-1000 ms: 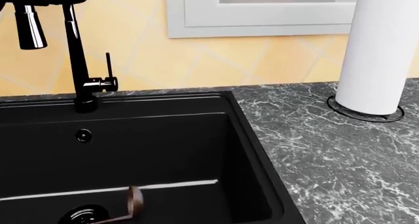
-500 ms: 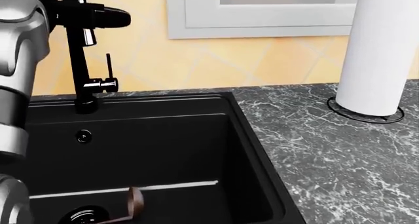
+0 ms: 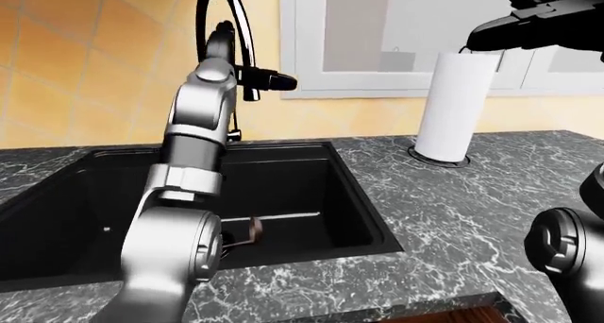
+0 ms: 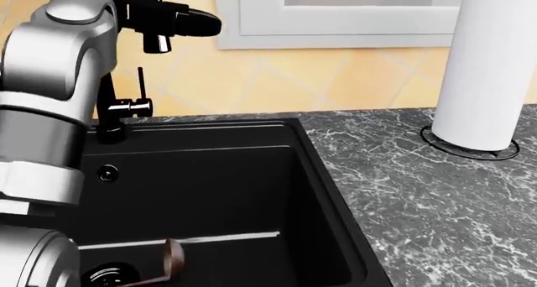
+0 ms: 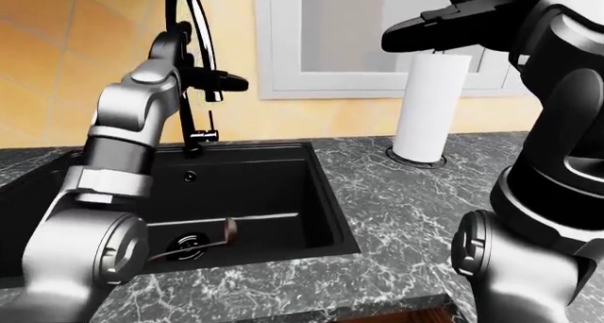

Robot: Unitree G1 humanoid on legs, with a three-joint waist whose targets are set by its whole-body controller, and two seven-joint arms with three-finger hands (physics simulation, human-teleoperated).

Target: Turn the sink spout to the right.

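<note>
Judged mid-step: contact made, sweep to the right not finished. Needed a steady sideways push on the sink spout (image 3: 240, 27), applied close to its down-turned end where leverage about the faucet post (image 4: 102, 104) was best. Better to carry the push along an arc around that post than in a straight line, so the fingers would not slide off the thin black tube. Best done from the shoulder and elbow, wrist held firm, with no downward pull. Worth keeping clear of the lever (image 4: 138, 85) just below the left robot hand (image 4: 180, 22), since a brush there could open the water instead.

Found the spout's nozzle poking out directly beneath the left robot hand, the gooseneck arching up above and behind it. Saw one dark finger stretched toward the right of the head view, past the nozzle. Could not tell whether the other fingers were wrapped round the tube or only pressed against its side.

Left arm (image 3: 193, 153) raised steeply from the lower left, elbow bent, silver forearm nearly upright over the sink (image 4: 312, 150), wrist turned so the hand lay roughly level.

Right robot hand (image 5: 425, 22) held high and well apart, up at the height of the window frame (image 3: 304, 91), fingers stretched out and holding nothing. Paper roll (image 4: 491, 67) upright on the bench (image 4: 436, 199), below that hand and far to the right of the working one.
</note>
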